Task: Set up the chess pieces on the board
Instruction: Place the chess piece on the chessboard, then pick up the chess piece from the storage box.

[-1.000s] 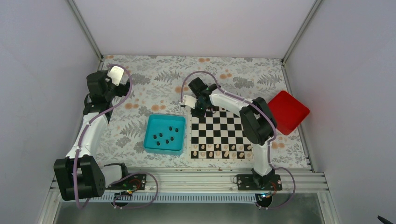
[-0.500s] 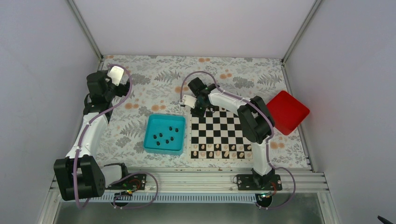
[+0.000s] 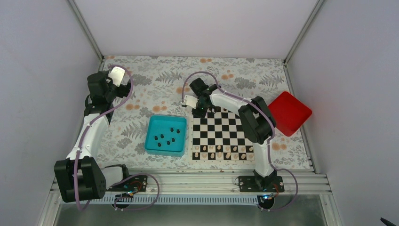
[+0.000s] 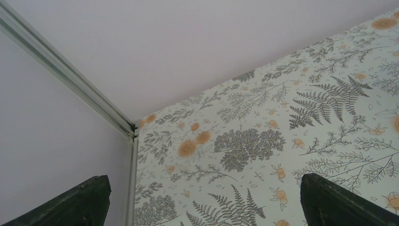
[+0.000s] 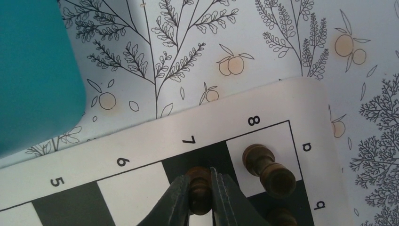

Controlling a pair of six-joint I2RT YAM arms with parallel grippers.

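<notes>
a dark chess piece (image 5: 199, 194) on the board (image 5: 141, 141) is pinched by the right claw (image 5: 201, 181); the left claw (image 4: 207, 201) is spread.

The right pincer (image 5: 200, 173) is clamped on a dark piece (image 5: 200, 190) standing on the black square by the 7 on the board (image 5: 141, 141). A second dark piece (image 5: 266, 167) stands on the white corner square by the 8. A teal tray (image 5: 33, 70) sits on the floral worktop (image 5: 188, 47).
</notes>
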